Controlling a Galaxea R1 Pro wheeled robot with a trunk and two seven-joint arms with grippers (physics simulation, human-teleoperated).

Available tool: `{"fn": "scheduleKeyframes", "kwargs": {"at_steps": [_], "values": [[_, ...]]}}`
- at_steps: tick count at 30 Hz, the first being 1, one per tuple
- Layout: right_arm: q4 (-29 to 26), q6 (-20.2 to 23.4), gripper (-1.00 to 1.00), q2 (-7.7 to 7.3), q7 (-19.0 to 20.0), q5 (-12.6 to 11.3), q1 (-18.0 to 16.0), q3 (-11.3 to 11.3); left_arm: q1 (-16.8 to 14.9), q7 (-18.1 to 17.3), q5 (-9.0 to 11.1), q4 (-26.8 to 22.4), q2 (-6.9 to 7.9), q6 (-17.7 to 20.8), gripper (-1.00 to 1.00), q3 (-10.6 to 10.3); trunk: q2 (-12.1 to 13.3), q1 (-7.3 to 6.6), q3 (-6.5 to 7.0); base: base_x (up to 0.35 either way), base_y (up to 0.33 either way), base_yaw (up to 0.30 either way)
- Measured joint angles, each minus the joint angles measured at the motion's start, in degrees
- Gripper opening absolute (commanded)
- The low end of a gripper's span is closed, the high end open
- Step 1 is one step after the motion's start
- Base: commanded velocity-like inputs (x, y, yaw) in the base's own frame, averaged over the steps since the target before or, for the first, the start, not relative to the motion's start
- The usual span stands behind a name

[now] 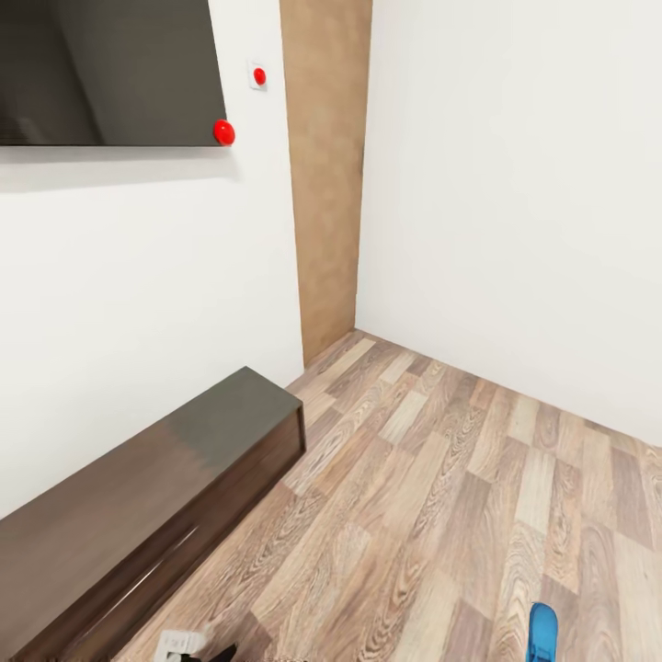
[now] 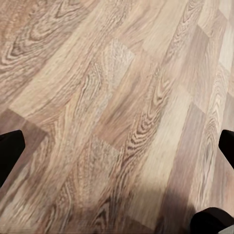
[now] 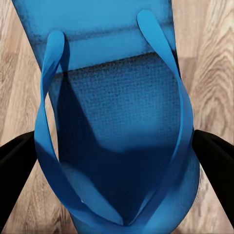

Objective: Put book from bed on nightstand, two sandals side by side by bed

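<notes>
One bright blue sandal lies strap side up between the two black fingers of my right gripper, which touch its two long edges. It looks held above the wood-plank floor. In the head view the sandal's tip pokes up at the bottom right. My left gripper is open over bare floor, fingers wide apart and nothing between them. The book, the bed, the nightstand and the other sandal are out of view.
A long low dark TV cabinet runs along the left wall under a wall-mounted dark screen. A brown door stands in the corner ahead. White walls close the corner, with wood-plank floor stretching to the right.
</notes>
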Motion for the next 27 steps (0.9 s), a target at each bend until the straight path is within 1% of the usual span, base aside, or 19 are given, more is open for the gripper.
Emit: {"fn": "scheduleKeyframes", "kwargs": {"at_steps": [19, 23, 24, 26, 27], "values": [[-0.07, 0.00, -1.00, 0.00, 0.00, 0.25, 0.02, -0.01, -0.03, 0.07, -0.05, 0.00, -0.16, 0.00, 1.00, -0.07, 0.00, 0.00, -0.20, 0.000, 0.000, 0.278], [-0.27, 0.00, -1.00, -0.06, 0.01, 0.23, -0.01, -0.06, -0.03, 0.51, -0.08, 0.04, -0.08, 0.03, 1.00, -0.45, 0.00, 0.00, -0.20, 0.000, 0.000, 0.284], [-0.36, 0.00, -1.00, -0.07, 0.03, 0.22, -0.01, -0.08, -0.03, 1.64, -0.10, 0.30, 0.03, 0.02, 1.00, -0.99, 0.00, 0.00, -0.20, 0.000, 0.000, 0.282], [-0.47, 0.00, -1.00, -0.08, 0.06, 0.23, 0.01, -0.07, -0.03, 5.41, -0.27, 2.30, 0.15, -0.06, 1.00, -2.00, 0.00, 0.00, -0.20, 0.000, 0.000, 0.278], [-0.48, 0.00, -1.00, -0.08, 0.06, 0.23, 0.01, -0.06, -0.03, 6.71, -0.45, 3.06, 0.17, -0.09, 1.00, -2.30, 0.00, 0.00, -0.20, 0.000, 0.000, 0.275]]}}
